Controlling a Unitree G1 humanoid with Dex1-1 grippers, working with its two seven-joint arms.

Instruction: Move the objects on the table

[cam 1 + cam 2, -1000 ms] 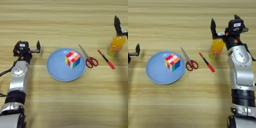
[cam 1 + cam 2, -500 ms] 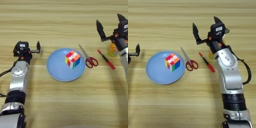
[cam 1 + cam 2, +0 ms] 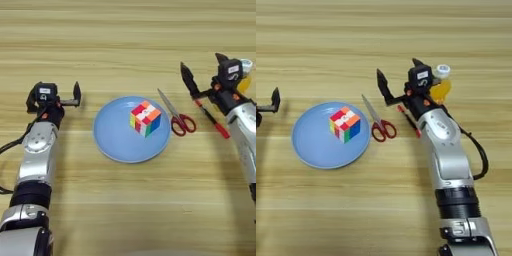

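In the left eye view, the wooden table [image 3: 125,40] fills the picture, and a round blue plate [image 3: 112,145] lies near its middle with a multicoloured puzzle cube [image 3: 145,118] sitting on it, toward the plate's right half. Just right of the plate lie the scissors [image 3: 176,115], blades pointing up and left, red handles at the lower right, their tips close to the plate's rim. Right of the scissors is the thin red pen [image 3: 214,119], lying on a slant, its upper end under the right gripper [image 3: 204,75]. That gripper hangs above the pen's top end with its 2 black fingers spread wide apart and nothing between them. Behind it, at the picture's right edge, the orange-drink bottle [image 3: 244,77] stands upright, mostly hidden by the gripper's body. The left gripper [image 3: 54,96] rests at the far left, well apart from the plate, fingers open and holding nothing. In the right eye view, the bottle [image 3: 441,85] shows more fully, white cap on top, just right of and behind the right gripper [image 3: 400,79], not between its fingers. The pen [image 3: 409,120] runs down from beneath the gripper along the arm, and the scissors [image 3: 378,121] lie between the pen and the plate [image 3: 311,150], where the cube [image 3: 345,123] sits. Only 1 finger of the left gripper [image 3: 274,100] shows at the left edge
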